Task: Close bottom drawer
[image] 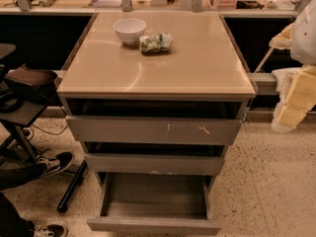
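The bottom drawer is the lowest of three grey handleless drawers in a cabinet under a beige top. It is pulled far out toward me, and its shallow grey box shows empty. The middle drawer and the top drawer, which has white scratch marks, stand out only a little. My gripper, with yellowish pads, hangs at the right edge of the view beside the cabinet. It is higher than the top drawer, well above and to the right of the bottom drawer, and touches nothing.
A white bowl and a crumpled snack bag sit on the cabinet top. At the left are a person's sneakers, a dark stool and a slanting black leg. The floor is speckled.
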Controlling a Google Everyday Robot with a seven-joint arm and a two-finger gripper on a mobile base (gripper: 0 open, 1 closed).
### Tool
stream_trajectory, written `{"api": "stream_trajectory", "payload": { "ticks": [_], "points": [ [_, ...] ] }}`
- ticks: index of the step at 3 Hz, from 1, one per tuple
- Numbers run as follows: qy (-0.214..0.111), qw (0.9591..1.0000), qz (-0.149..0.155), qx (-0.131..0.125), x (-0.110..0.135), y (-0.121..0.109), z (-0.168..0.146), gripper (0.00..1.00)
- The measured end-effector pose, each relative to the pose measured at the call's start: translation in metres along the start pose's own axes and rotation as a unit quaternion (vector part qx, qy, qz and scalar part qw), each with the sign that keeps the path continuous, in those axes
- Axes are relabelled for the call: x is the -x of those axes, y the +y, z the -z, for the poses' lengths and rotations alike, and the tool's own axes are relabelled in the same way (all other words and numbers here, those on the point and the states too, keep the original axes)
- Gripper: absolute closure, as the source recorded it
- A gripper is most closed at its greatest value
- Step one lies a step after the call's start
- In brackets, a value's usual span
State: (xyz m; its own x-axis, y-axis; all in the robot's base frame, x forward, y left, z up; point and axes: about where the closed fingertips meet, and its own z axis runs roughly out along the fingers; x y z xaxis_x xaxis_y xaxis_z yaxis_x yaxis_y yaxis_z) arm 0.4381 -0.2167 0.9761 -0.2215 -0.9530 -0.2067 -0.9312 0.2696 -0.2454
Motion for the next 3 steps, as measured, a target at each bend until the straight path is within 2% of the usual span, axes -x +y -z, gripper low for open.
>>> {"api": "stream_trajectory", "payload": {
  "ticks": [1,2,3],
  "points": [
    [-0.004,1.0000,0.006,-0.006,0.000,0.007,-0.007,0.00],
    [-0.041,0.9986,0.032,-0.007,0.008,0.038,-0.028,0.00],
    [-0.088,0.9953,0.029,0.026,0.010,0.075,-0.105,0.00]
  ]
}}
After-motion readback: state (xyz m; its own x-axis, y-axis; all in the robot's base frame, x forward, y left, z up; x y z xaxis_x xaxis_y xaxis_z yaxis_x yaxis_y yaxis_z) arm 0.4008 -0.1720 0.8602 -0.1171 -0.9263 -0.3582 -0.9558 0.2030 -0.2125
